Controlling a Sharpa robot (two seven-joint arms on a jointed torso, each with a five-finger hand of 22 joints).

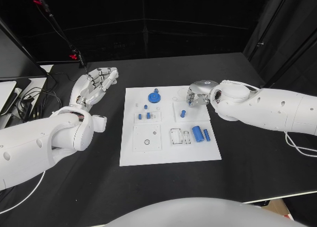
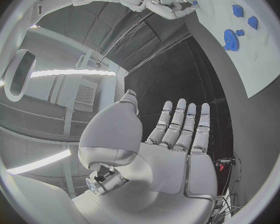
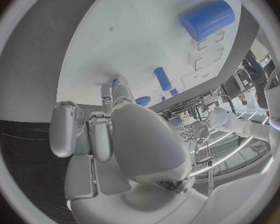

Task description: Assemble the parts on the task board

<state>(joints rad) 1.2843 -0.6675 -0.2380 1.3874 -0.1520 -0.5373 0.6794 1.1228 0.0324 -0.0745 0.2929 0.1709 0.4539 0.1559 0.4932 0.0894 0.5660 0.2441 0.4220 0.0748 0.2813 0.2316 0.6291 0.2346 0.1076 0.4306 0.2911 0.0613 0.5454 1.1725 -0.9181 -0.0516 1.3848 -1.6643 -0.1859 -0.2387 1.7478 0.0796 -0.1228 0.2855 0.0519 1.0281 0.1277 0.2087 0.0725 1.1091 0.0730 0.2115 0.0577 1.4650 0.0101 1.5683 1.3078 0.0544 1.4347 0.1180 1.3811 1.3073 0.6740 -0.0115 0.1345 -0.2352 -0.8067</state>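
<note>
Task board (image 1: 169,156) lies mid-table, its long edges running away from you; bare black table (image 1: 260,175) opens on both sides and in front. Your left hand (image 1: 96,84) hovers off the board's far-left corner, palm up, fingers straight and close together, holding nothing. Your right hand (image 1: 198,94) sits over the board's far-right corner, fingers curled down by the white surface; you cannot tell whether it grips anything. Blue gear (image 1: 154,98), small pegs (image 1: 146,115) and two cylinders (image 1: 198,133) rest on the board.

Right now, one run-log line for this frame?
left hand: open, beside task board | right hand: over board's far edge, grip unclear | blue gear: on board
</note>
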